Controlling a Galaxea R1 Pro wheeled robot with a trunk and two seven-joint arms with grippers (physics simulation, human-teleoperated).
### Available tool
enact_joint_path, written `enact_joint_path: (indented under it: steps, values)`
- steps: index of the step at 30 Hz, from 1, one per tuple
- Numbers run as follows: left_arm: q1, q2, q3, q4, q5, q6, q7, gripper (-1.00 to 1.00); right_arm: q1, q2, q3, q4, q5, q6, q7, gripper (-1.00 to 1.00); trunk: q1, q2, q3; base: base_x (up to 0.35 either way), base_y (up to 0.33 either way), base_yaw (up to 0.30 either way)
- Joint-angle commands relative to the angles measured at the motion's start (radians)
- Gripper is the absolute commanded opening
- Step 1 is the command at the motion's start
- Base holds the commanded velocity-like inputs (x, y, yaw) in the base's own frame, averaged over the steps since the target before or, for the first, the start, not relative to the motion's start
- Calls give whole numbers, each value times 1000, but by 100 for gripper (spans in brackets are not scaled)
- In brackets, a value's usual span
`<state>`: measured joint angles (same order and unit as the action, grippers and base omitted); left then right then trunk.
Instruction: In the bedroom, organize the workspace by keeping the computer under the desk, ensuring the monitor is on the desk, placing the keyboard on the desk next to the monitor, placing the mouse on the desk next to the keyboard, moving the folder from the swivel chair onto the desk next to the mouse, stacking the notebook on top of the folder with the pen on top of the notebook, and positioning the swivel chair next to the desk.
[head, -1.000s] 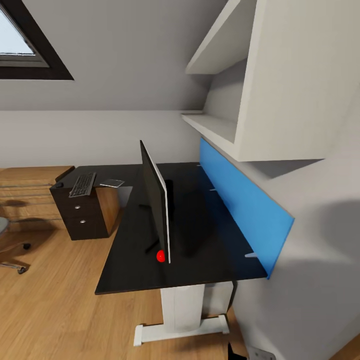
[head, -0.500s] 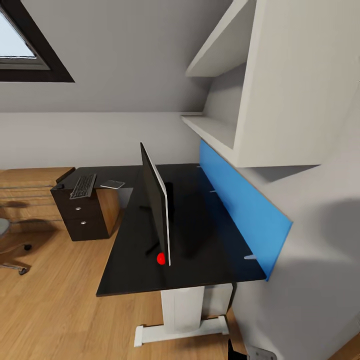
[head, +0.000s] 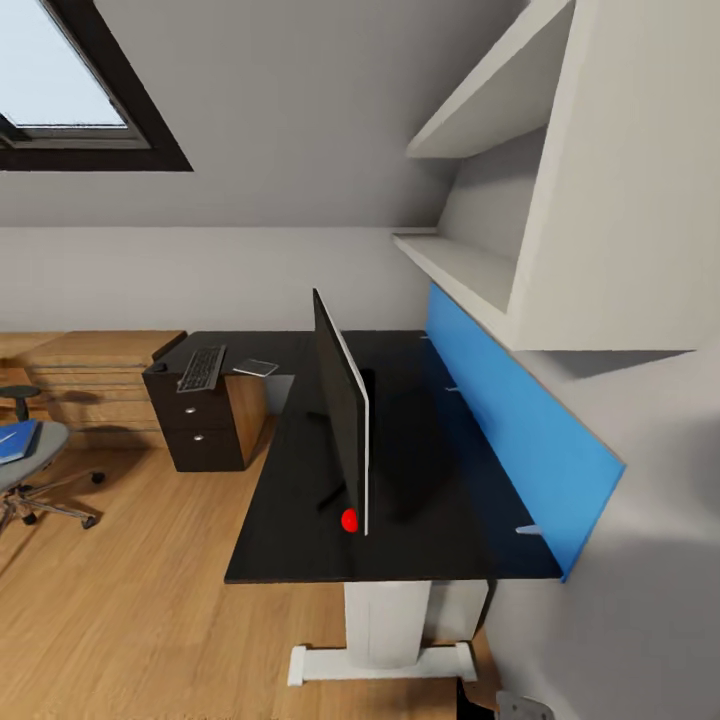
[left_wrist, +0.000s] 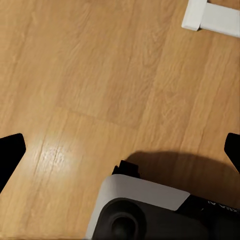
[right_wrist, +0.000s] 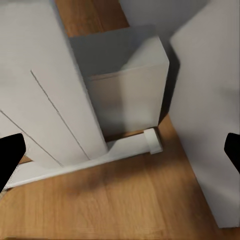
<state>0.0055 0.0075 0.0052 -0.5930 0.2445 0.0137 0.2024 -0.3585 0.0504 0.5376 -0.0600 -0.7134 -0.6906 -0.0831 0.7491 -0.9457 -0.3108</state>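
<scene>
- The desk (head: 300, 520), an L-shaped glossy black top on a white leg, is seen in the head view ahead of both pincers; its white foot is also seen just beyond the tips of the right pincer (right_wrist: 120, 150) in the right wrist view.
- A blue panel (head: 520, 430) is fixed along the right edge of the desk, against the wall, and white shelves (head: 470, 265) are mounted above it.
- The monitor (head: 340, 420) is placed upright on the desk, seen nearly edge-on, with a small red light at its lower corner.
- The swivel chair (head: 30, 470) is found well apart from the desk, far to the left side of the pincers, on the wooden floor (left_wrist: 90, 75).
- The folder (head: 15, 440), bright blue, is laid on the seat of the chair.
- The keyboard (head: 201, 368) is laid on the far wing of the desk, above the dark drawer unit (head: 205, 425), with a small flat grey thing (head: 256, 367) just beside it.
- The left pincer (left_wrist: 120, 150) is held wide over bare floor, with nothing between its dark tips at the two edges of the left wrist view.
- The right pincer is also spread wide, and nothing is held in it.
</scene>
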Motion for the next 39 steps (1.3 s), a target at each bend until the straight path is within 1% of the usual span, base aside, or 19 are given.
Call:
enact_joint_path:
  steps: [1, 8, 19, 23, 24, 29, 32, 35, 37, 38, 39]
  values:
    - [1, -2, -2, -2, 9, 1, 3, 100, -1, 0, 9, 0, 0, -2, -9, 100, -4, 6, 2, 0, 0, 256]
    - [1, -8, -3, 11, 6, 2, 4, 100, -1, 0, 8, 0, 0, -2, -9, 100, -31, 55, 24, 0, 0, 163]
    - [1, -9, -4, 16, 4, -4, 3, 100, 0, -1, 9, -3, 2, -3, -9, 100, -73, 132, 58, 0, 0, 11]
    - [1, -10, -4, 15, 4, -8, 3, 100, -1, -2, 8, -21, 2, -15, -9, 100, -88, 160, 71, 0, 0, 0]
    - [1, -10, -4, 15, 4, -9, 3, 100, -2, -2, 7, -31, 2, -17, -9, 100, -88, 160, 71, 0, 0, 0]
    - [1, -10, -4, 11, 4, -11, 3, 100, -4, -11, 4, -116, 1, -22, -24, 100, -88, 160, 71, 0, 0, 0]
    - [1, -9, -4, 9, 4, -14, 3, 100, -7, -26, 3, -187, 0, -23, -57, 100, -88, 160, 71, 0, 0, 0]
    - [1, -9, -4, 8, 4, -21, 3, 100, -9, -48, 2, -278, 0, -16, -111, 100, -88, 160, 71, 0, 0, 0]
    - [1, -9, -4, 8, 4, -29, 3, 100, -10, -65, 1, -348, 1, 2, -152, 100, -88, 160, 71, 0, 0, 0]
    - [1, -9, -4, 7, 4, -36, 3, 100, -10, -83, 2, -425, 1, 35, -195, 100, -88, 160, 71, 0, 0, 0]
    - [1, -9, -5, 7, 4, -39, 3, 100, -10, -93, 2, -465, 1, 58, -216, 100, -88, 160, 71, 0, 0, 0]
